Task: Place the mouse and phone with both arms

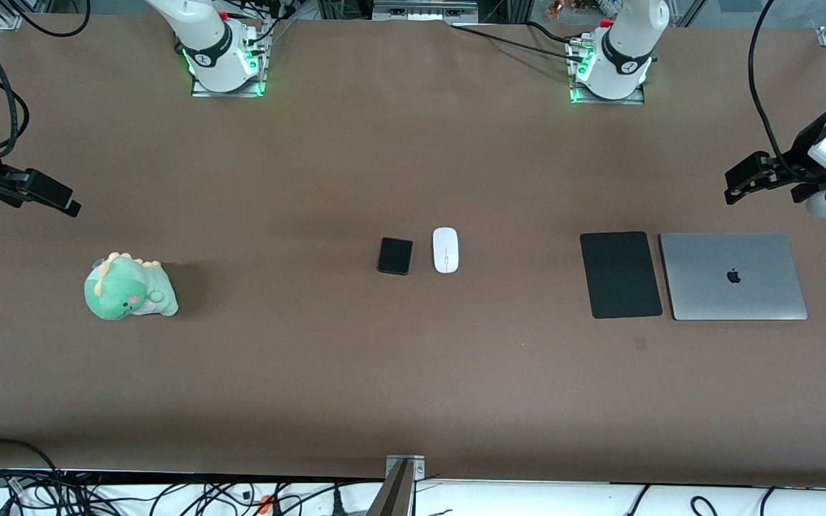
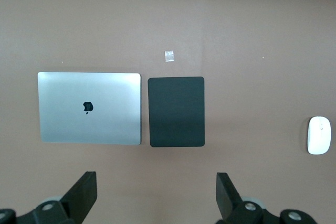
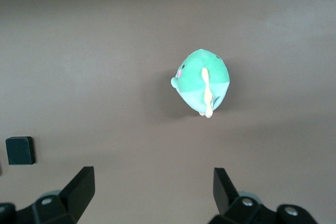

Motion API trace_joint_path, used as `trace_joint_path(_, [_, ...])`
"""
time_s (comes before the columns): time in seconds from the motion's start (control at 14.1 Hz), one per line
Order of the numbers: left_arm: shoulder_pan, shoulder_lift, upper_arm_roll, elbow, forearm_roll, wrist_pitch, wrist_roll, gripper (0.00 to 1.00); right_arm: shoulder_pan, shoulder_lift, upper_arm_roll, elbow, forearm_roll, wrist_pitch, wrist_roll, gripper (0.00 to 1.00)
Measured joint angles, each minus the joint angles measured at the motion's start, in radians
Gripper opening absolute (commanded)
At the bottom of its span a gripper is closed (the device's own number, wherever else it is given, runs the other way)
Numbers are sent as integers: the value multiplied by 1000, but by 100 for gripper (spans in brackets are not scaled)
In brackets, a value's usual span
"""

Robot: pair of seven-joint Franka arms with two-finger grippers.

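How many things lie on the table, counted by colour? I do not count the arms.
Black: 2, the phone and the mat
White: 1, the mouse
Silver: 1, the laptop
Green: 1, the plush dinosaur
Total: 5

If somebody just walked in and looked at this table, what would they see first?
Probably the green dinosaur plush, sitting alone toward the right arm's end of the table. Next, the white mouse and the black phone lying side by side in the middle, not touching. Toward the left arm's end, a silver laptop lies shut beside a black mat, and both pincers, left pincer and right pincer, hang open above the table's ends.
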Motion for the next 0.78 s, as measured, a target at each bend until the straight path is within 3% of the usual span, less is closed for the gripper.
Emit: trace_joint_path(0.78, [5,-7,-10,-3,-4,-7,0,100,5,0,0,0,0,-1,0,100])
